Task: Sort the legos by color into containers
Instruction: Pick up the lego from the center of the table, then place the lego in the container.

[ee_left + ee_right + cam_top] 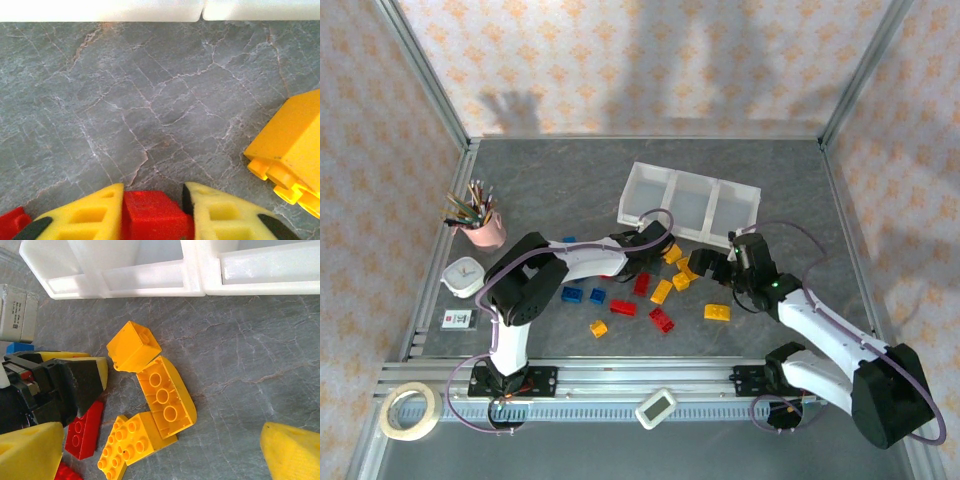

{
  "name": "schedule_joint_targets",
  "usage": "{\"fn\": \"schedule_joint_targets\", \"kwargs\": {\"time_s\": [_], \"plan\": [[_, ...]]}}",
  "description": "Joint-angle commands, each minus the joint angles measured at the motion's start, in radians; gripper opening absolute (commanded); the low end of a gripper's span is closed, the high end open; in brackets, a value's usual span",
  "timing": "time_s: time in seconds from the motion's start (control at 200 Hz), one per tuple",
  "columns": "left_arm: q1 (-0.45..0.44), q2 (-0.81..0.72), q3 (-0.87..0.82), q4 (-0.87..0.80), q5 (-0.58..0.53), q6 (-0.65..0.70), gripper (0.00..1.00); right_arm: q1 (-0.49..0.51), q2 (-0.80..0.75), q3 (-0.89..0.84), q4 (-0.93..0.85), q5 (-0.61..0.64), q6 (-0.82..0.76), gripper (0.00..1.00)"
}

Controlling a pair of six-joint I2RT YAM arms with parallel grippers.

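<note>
The white three-compartment tray [690, 205] stands at the back of the grey table; its near wall [100, 10] [150, 275] shows in both wrist views. My left gripper [658, 246] [152, 210] sits just in front of it, shut on a small red lego [152, 217]. My right gripper [715, 268] [160, 455] hangs open above a cluster of yellow legos [166, 397] [682, 275]. A flat red lego [85, 430] lies beside them. Blue legos [572, 295], red legos [623, 308] and yellow legos [717, 312] are scattered in front.
A pink cup of pencils [485, 232], a white timer [465, 275] and a small card [460, 320] stand at the left. A tape roll [408, 410] and a white device [656, 408] lie by the front rail. A yellow lego [292, 145] lies right of the left gripper.
</note>
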Motion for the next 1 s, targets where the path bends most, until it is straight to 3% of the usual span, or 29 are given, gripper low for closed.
{"fn": "schedule_joint_targets", "kwargs": {"time_s": [0.0, 0.31, 0.571, 0.861, 0.996], "plan": [[-0.007, -0.002, 0.016, -0.036, -0.023, 0.003, 0.24, 0.004, -0.022, 0.041, 0.006, 0.007, -0.003, 1.0], [0.003, -0.113, 0.023, -0.044, -0.09, -0.003, 0.19, 0.005, -0.025, 0.075, 0.054, 0.028, 0.031, 1.0], [0.086, -0.168, 0.079, 0.005, -0.088, -0.007, 0.18, 0.004, -0.001, 0.113, 0.101, 0.117, 0.053, 1.0], [0.179, -0.038, 0.279, 0.079, -0.039, 0.028, 0.17, 0.003, 0.069, 0.14, 0.194, 0.148, 0.022, 1.0], [0.2, 0.099, 0.418, 0.056, -0.061, 0.039, 0.18, 0.001, 0.102, 0.164, 0.19, 0.156, 0.01, 1.0]]}}
